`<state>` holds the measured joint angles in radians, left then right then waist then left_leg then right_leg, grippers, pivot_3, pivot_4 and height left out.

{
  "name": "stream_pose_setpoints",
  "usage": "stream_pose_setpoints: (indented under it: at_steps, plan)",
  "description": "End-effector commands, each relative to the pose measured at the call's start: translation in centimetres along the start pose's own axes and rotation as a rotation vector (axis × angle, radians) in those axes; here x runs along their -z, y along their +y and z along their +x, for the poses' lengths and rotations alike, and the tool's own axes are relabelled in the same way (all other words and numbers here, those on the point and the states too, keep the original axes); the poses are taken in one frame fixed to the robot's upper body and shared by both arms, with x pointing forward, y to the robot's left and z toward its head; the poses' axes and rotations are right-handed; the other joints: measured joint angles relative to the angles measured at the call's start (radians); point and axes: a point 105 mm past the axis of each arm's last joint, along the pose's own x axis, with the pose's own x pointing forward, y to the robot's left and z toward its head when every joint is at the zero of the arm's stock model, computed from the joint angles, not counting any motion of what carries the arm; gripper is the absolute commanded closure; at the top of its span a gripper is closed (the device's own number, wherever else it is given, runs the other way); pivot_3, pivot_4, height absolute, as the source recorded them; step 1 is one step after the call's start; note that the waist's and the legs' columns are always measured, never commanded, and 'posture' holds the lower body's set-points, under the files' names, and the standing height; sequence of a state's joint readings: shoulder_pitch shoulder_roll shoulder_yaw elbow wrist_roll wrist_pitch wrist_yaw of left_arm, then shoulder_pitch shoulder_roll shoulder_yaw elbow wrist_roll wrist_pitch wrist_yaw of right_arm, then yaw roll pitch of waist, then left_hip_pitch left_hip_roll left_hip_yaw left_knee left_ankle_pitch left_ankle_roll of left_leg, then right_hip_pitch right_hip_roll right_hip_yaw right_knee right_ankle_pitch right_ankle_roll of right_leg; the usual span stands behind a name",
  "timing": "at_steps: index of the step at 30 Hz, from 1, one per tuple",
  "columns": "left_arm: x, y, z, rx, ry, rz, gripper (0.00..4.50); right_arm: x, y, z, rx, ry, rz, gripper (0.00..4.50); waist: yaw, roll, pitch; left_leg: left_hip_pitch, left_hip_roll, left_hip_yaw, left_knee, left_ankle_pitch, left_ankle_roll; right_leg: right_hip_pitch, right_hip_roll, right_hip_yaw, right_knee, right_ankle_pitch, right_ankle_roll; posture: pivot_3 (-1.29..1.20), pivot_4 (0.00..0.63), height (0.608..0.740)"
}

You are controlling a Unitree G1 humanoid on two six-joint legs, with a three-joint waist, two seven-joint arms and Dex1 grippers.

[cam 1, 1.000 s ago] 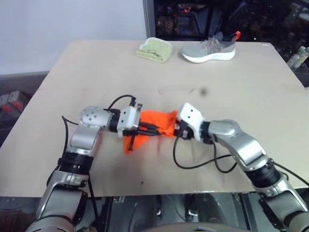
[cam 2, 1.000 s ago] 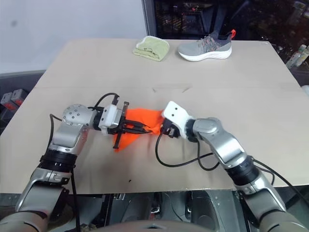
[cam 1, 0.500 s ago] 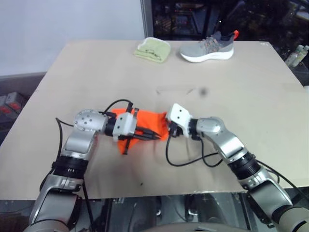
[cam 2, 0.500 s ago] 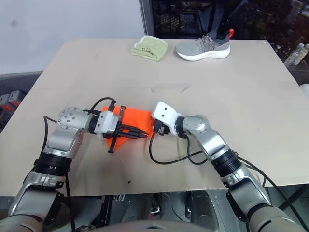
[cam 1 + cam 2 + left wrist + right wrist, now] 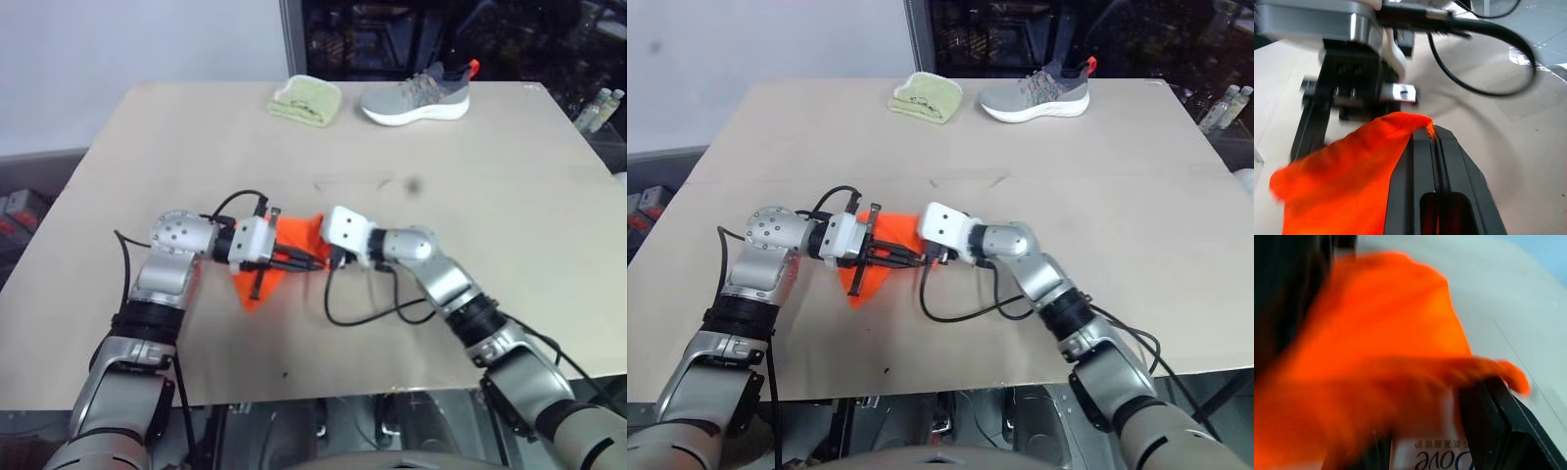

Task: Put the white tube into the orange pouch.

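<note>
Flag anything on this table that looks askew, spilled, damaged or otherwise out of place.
Nothing stands out. The orange pouch hangs crumpled from the shut left gripper, with the white tube in the right gripper at its mouth. The green cloth and grey sneaker lie undisturbed at the table's far edge.

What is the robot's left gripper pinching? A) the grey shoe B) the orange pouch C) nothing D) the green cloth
B: the left gripper is shut on an edge of the orange pouch, with the fabric caught between its black fingers; the green cloth and the grey shoe lie untouched at the table's far edge.
</note>
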<state>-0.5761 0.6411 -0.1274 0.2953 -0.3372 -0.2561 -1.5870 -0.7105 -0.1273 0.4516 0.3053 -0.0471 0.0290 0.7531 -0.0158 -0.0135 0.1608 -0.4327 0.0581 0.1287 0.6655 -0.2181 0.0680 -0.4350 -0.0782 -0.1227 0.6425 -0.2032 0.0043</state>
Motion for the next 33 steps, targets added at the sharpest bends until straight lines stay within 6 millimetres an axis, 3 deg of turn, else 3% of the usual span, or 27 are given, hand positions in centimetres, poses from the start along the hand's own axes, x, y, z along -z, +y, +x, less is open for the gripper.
stream_pose_setpoints:
  at_steps: [1, 4, 5, 7, 11, 22, 23, 25, 27, 33]
  plan:
    - [-0.6, 0.1, -0.7, -0.031, -0.024, 0.019, 4.5, -1.2, -0.5, 0.1, -0.009, -0.044, -0.076, 2.53, 0.004, 0.0, 0.0, 0.0, 0.0, 0.0, 0.0, 0.0, 0.0, 0.0, 0.0, 0.0, 0.0, 0.0, 0.0, 0.0, 0.15, 0.74]
    - [-0.5, -0.2, -1.1, -0.037, -0.039, 0.001, 4.5, -0.6, 0.4, -0.1, -0.069, -0.032, -0.088, 2.53, 0.002, 0.0, 0.0, 0.0, -0.001, 0.001, 0.0, -0.001, 0.001, 0.0, -0.002, 0.001, -0.001, 0.0, 0.0, 0.0, 0.15, 0.74]
    - [-0.5, -0.3, -1.3, -0.04, -0.04, -0.001, 4.5, -0.6, 0.4, -0.3, -0.066, -0.039, -0.085, 2.32, 0.002, 0.0, 0.0, 0.0, -0.001, 0.001, 0.001, -0.001, 0.001, 0.0, -0.002, 0.001, -0.001, 0.0, 0.0, 0.0, 0.15, 0.74]
    - [-0.2, -0.6, -1.9, -0.057, -0.044, -0.01, 4.5, -0.8, 0.4, -0.9, -0.07, -0.056, -0.058, 1.78, 0.002, 0.0, 0.0, 0.0, -0.001, 0.001, 0.001, -0.001, 0.001, 0.0, -0.002, 0.001, 0.0, 0.0, 0.0, 0.0, 0.15, 0.74]
    - [-0.1, -1.1, -2.9, -0.111, -0.1, -0.024, 4.5, -0.9, 0.2, -2.5, -0.025, -0.062, 0.008, 0.02, 0.001, 0.0, 0.0, 0.001, 0.0, 0.0, 0.0, -0.001, 0.001, 0.0, -0.001, 0.0, 0.0, 0.0, 0.0, 0.0, 0.15, 0.74]
    - [0.9, -2.6, -2.8, -0.113, -0.109, -0.061, 4.5, -1.9, -1.4, -9.7, 0.05, -0.035, 0.176, 0.02, 0.005, 0.0, 0.0, 0.0, -0.001, -0.001, 0.0, -0.004, 0.005, 0.0, -0.007, -0.001, -0.001, -0.002, -0.004, 0.0, 0.15, 0.74]
    - [0.9, -2.6, -2.8, -0.114, -0.11, -0.061, 4.5, -1.9, -1.5, -9.8, 0.05, -0.03, 0.185, 0.02, 0.005, 0.0, 0.0, 0.0, -0.001, -0.001, 0.0, -0.004, 0.005, 0.0, -0.008, -0.001, -0.001, -0.002, -0.004, 0.0, 0.15, 0.74]
    - [0.6, -2.8, -2.8, -0.111, -0.121, -0.063, 4.5, 1.0, -2.0, -9.0, 0.075, 0.118, 0.048, 0.02, 0.0, 0.0, 0.0, 0.001, -0.001, -0.001, 0.0, -0.004, 0.005, 0.0, -0.008, -0.002, -0.001, -0.002, -0.004, 0.0, 0.15, 0.74]
    - [0.5, -3.2, -2.8, -0.097, -0.116, -0.061, 4.5, 2.6, -2.3, -8.0, 0.089, 0.177, -0.024, 0.02, -0.005, 0.0, 0.0, 0.001, 0.0, -0.001, -0.001, -0.004, 0.005, 0.0, -0.007, -0.002, 0.0, -0.002, -0.004, 0.0, 0.15, 0.74]
    - [0.4, -4.2, -2.7, -0.068, -0.102, -0.051, 4.5, 3.3, -3.9, -5.5, 0.197, 0.105, 0.142, 0.02, -0.002, 0.0, 0.0, 0.0, 0.0, 0.002, -0.002, -0.001, 0.0, -0.003, -0.002, 0.001, 0.0, 0.0, 0.0, 0.0, 0.15, 0.74]
